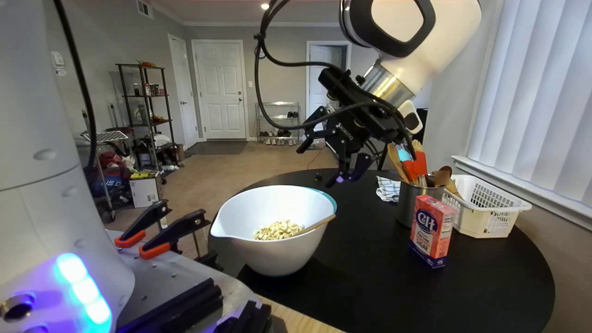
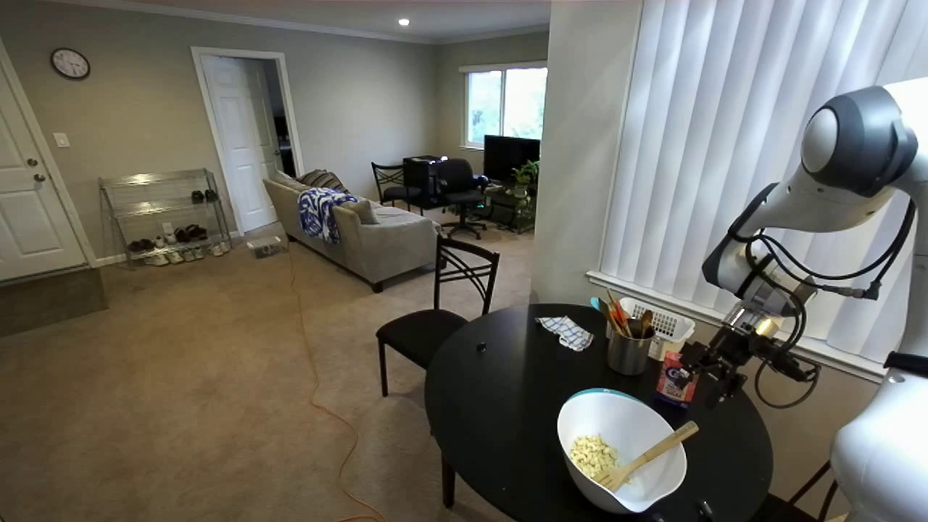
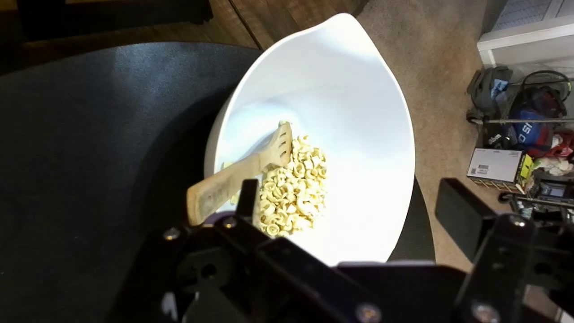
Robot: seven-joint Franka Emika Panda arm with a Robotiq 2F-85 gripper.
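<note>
My gripper (image 1: 317, 163) is open and empty, in the air above a white bowl (image 1: 273, 259) with a pouring lip. In the wrist view the fingers (image 3: 354, 208) stand wide apart over the bowl (image 3: 358, 112). The bowl holds pale curled pasta (image 3: 291, 197), which also shows in an exterior view (image 2: 593, 455). A slotted wooden spatula (image 3: 237, 175) leans in the bowl, its handle sticking out over the rim; it also shows in an exterior view (image 2: 652, 453). In the wrist view, the left finger partly overlaps the pasta and lies close to the spatula handle, with no contact visible.
The bowl stands on a round black table (image 1: 370, 286). Also on it are a pink sugar box (image 1: 431, 231), a metal utensil holder (image 1: 409, 199), a white basket (image 1: 490, 222), a checked cloth (image 2: 565, 332) and a small black object (image 2: 481, 348). A chair (image 2: 424, 333) stands beside the table.
</note>
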